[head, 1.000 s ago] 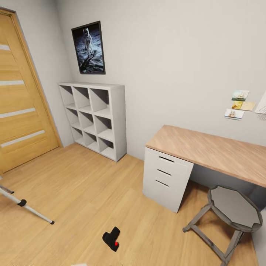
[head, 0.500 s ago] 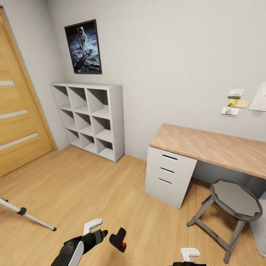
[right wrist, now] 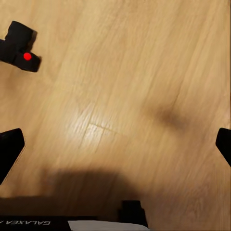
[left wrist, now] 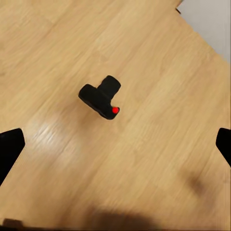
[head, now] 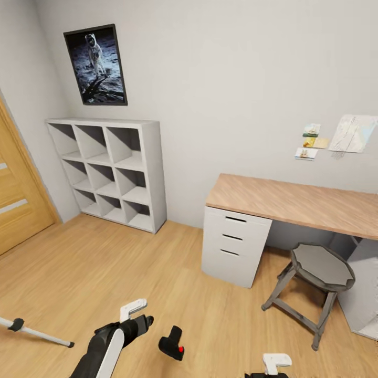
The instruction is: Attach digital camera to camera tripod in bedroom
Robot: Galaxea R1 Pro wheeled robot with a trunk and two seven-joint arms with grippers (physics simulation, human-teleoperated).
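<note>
Your target, the digital camera (head: 172,343), lies on the wood floor (head: 173,273), free of both grippers and just to the right of your left gripper (head: 137,313), whose jaws stand apart with nothing between them. From the left wrist, the camera (left wrist: 101,97) sits ahead between the two finger edges, its lens bump pointing away and the red button toward you. Your right gripper (head: 276,361) is farther off; its jaws also look spread, so I judge the left arm the better choice. One leg of the camera tripod (head: 34,331) shows well to the left. The cube shelf (head: 107,170) holds nothing visible in its compartments.
</note>
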